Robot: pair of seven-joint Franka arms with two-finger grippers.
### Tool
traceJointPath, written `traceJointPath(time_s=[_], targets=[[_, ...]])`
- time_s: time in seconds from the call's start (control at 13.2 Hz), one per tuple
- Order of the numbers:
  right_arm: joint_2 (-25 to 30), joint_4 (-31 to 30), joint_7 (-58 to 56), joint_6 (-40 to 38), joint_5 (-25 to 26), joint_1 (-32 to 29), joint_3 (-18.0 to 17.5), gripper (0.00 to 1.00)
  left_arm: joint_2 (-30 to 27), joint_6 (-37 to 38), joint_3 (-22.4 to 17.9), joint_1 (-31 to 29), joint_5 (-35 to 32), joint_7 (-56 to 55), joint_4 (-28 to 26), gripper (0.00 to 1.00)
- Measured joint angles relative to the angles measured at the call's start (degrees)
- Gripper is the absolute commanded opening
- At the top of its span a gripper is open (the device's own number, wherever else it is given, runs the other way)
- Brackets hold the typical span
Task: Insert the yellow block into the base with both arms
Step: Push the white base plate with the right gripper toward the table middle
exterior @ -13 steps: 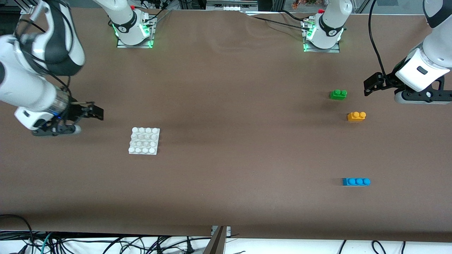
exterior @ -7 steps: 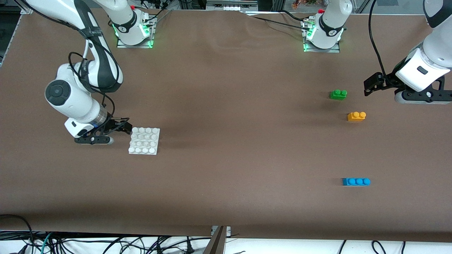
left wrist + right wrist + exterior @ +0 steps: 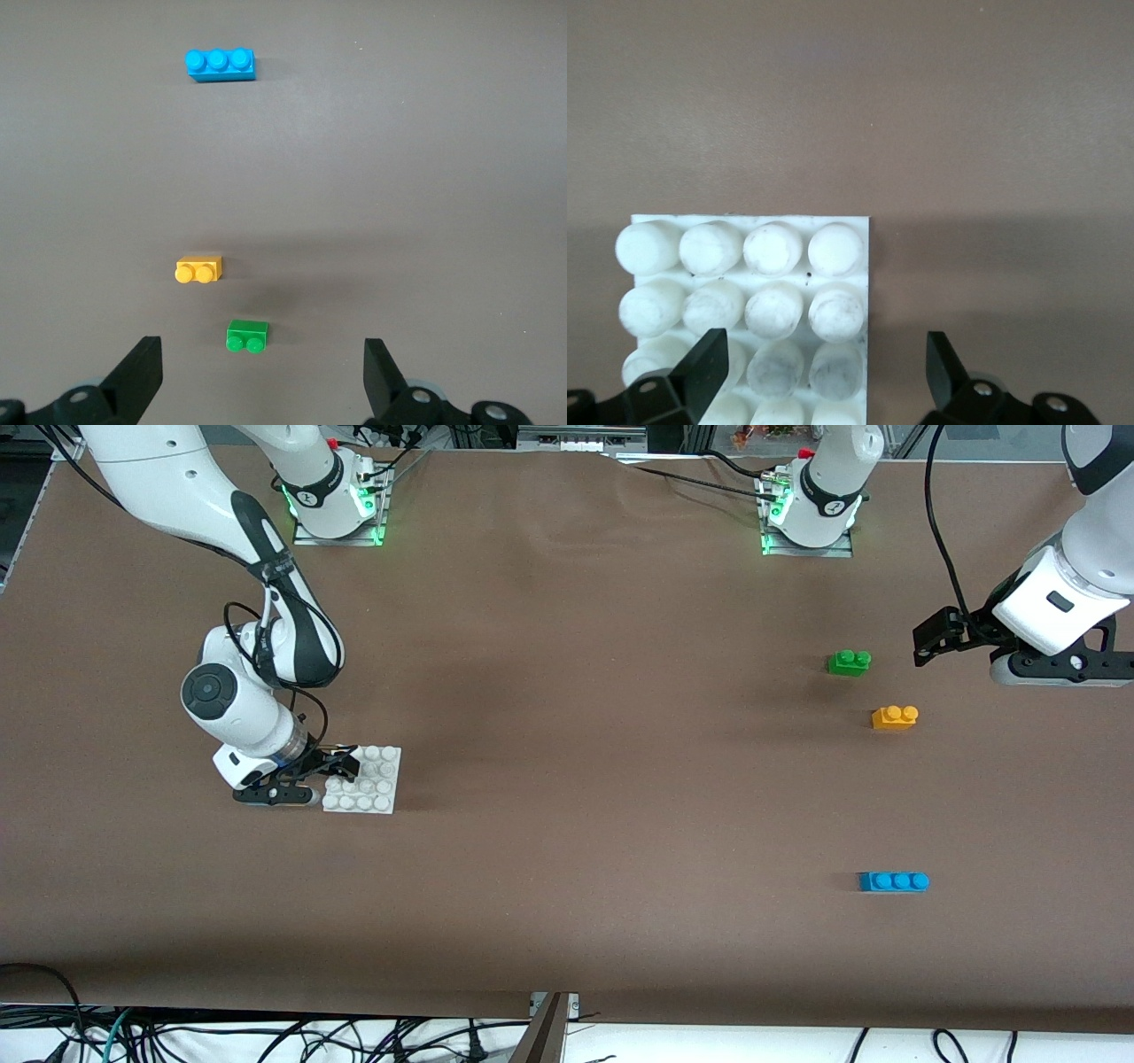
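Observation:
The yellow block [image 3: 895, 716] lies on the brown table toward the left arm's end; it also shows in the left wrist view [image 3: 198, 267]. The white studded base [image 3: 365, 781] lies toward the right arm's end; in the right wrist view [image 3: 744, 292] it fills the space near my fingers. My right gripper [image 3: 341, 763] is open, low over the base's edge nearest the right arm's end. My left gripper [image 3: 930, 640] is open and empty, in the air near the green brick, away from the yellow block.
A green two-stud brick [image 3: 849, 662] lies a little farther from the front camera than the yellow block. A blue three-stud brick [image 3: 893, 881] lies nearer to the camera. Both show in the left wrist view: the green brick [image 3: 247, 336], the blue brick [image 3: 220, 64].
My right arm has swung in from the table's end and its gripper has come over the base's edge. The left arm and all bricks have not moved.

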State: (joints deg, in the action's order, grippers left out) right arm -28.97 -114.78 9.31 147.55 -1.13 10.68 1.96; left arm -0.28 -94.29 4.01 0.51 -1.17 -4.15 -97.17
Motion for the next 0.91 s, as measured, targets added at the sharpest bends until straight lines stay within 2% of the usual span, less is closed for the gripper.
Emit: traceJointPath(time_s=[0.68,0.91], targets=[[-2.2,-0.5,0.2,3.0,0.0,0.0,-0.1,0.98,0.0,0.0,0.0,0.0,0.0,0.0,0.0,1.00],[-2.3,-0.7,0.3,3.8,-0.4,0.0,-0.3,0.91,0.0,0.0,0.0,0.0,0.0,0.0,0.0,1.00]])
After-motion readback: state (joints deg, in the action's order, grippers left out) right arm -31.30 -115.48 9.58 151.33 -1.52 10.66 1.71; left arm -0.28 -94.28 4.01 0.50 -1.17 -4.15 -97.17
